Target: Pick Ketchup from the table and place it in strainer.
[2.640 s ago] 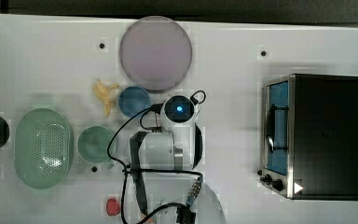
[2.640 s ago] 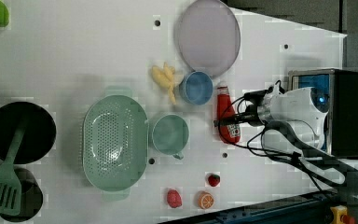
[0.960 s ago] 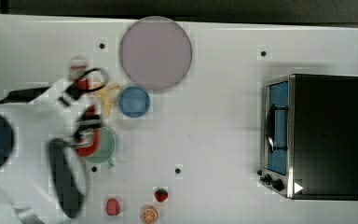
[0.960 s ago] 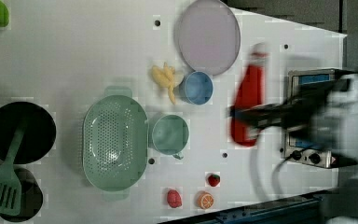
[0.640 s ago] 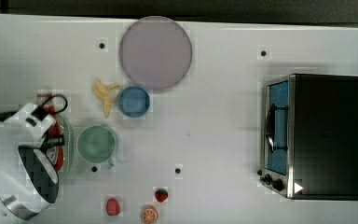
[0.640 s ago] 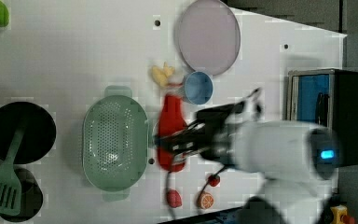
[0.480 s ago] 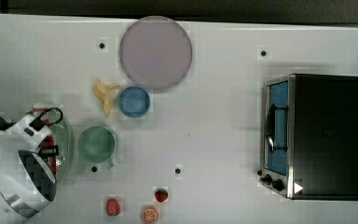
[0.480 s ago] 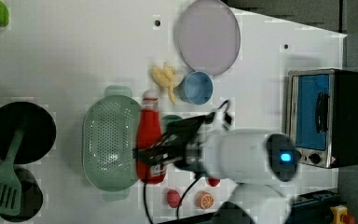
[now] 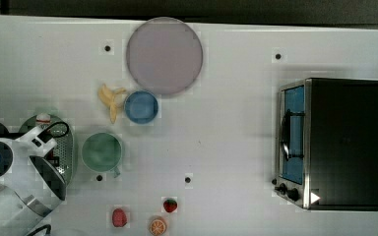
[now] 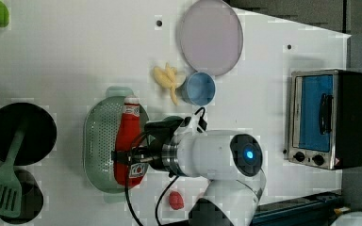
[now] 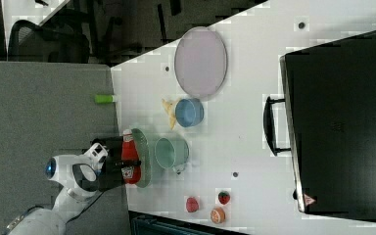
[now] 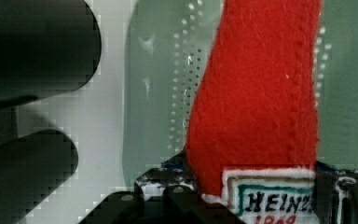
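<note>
The Ketchup [image 10: 128, 136], a slim red bottle with a white cap, hangs lengthwise over the strainer [image 10: 95, 141], a pale mint-green oval basket with a perforated bottom. My gripper [image 10: 128, 162] is opening around the bottle's labelled lower body. The white arm reaches in from the left view's right. In the wrist view the Ketchup [image 12: 256, 93] sits between the black fingers [image 12: 140, 189], with the strainer's holes [image 12: 177, 93] behind it. From the top view, the arm hides most of the strainer [image 9: 68, 147]. I cannot tell whether the bottle touches the basket.
A green cup [image 9: 101, 151] stands right beside the strainer. A blue bowl [image 9: 141, 107], a banana [image 9: 109, 98] and a purple plate [image 9: 164, 55] lie farther off. Small fruits [image 9: 119, 217] sit near the front edge. A toaster oven [image 9: 332, 142] stands at the top view's right. A black pan [image 10: 21, 134] holds a green spatula [image 10: 2, 188].
The arm has carried the Ketchup from beside the blue bowl and green cup toward the top view's left, until it hangs over the strainer. The grip closed on it and is now opening.
</note>
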You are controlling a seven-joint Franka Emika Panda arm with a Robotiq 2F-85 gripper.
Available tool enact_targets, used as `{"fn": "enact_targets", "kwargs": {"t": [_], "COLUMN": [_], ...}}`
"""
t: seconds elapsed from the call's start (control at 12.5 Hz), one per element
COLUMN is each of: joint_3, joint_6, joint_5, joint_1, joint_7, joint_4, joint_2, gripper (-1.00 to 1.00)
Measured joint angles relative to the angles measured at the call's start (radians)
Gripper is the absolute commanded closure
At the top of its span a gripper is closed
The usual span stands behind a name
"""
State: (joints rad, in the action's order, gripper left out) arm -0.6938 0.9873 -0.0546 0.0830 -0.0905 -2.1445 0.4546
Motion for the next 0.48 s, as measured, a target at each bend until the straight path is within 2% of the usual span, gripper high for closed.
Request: {"fn": "enact_targets", "kwargs": {"t": [0.24,0.48], "joint_3": [0.009,0.01], "joint_6": [0.013,0.027], "joint_5": [-0.058,-0.072], "joint_1": [0.012,0.012], "joint_7": [0.033,0.066], "joint_4": [-0.004,-0.021], "joint_2": [0.031,0.01], "gripper": [-0.97,-1.0]}}
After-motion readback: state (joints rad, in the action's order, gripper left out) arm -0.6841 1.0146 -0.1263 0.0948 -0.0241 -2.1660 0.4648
